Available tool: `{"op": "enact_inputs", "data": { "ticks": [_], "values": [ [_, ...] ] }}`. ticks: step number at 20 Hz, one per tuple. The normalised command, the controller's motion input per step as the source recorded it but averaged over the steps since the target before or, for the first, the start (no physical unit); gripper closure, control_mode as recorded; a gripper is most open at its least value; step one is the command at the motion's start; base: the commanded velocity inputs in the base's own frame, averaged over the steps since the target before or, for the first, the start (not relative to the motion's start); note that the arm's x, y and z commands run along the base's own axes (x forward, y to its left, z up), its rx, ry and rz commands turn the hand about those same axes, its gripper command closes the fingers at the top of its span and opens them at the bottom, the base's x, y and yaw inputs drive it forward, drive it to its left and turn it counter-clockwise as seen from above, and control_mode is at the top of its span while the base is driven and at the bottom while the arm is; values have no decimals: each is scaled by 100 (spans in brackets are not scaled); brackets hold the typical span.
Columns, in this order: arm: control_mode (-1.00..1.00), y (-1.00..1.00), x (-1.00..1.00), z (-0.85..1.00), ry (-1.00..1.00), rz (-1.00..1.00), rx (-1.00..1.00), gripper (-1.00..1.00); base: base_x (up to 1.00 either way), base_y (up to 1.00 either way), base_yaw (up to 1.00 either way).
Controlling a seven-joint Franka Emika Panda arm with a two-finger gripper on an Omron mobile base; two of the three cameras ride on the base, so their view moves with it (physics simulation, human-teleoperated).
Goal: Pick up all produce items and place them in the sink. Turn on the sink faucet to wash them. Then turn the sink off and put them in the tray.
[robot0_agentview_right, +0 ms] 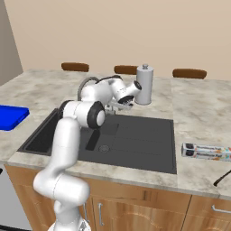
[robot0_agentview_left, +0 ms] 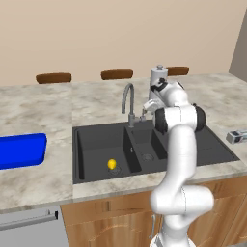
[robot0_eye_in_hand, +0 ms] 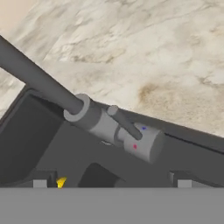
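Note:
A small yellow fruit, the produce item (robot0_agentview_left: 112,164), lies on the floor of the large left basin of the black sink (robot0_agentview_left: 91,140); a sliver of it (robot0_eye_in_hand: 61,181) shows in the hand view. The grey gooseneck sink faucet (robot0_agentview_left: 129,102) stands behind the divider. My gripper (robot0_agentview_left: 144,114) hovers just right of the faucet's base, open, with nothing between its fingers. In the hand view the faucet base (robot0_eye_in_hand: 131,138) and its small lever (robot0_eye_in_hand: 124,122) sit close ahead, between the wide-apart fingertips (robot0_eye_in_hand: 39,183). The blue tray (robot0_agentview_left: 19,149) rests on the counter left of the sink.
A white paper-towel roll (robot0_agentview_left: 157,77) stands behind the faucet, close to my wrist. A foil box (robot0_agentview_right: 207,152) lies on the counter right of the sink (robot0_agentview_right: 140,144). Three brown chair backs (robot0_agentview_left: 116,74) line the counter's far side.

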Motion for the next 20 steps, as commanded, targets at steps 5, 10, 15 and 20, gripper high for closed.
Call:
{"op": "enact_inputs", "data": {
  "ticks": [5,10,15,20],
  "values": [
    [-100,0,40,-15,-1,7,0,-100,0,0,0],
    [-100,0,30,-15,0,6,0,-100,0,0,0],
    [-100,1,18,-18,-1,6,0,-100,0,0,0],
    [-100,4,2,-5,-6,8,0,-100,0,0,0]
  ]
}}
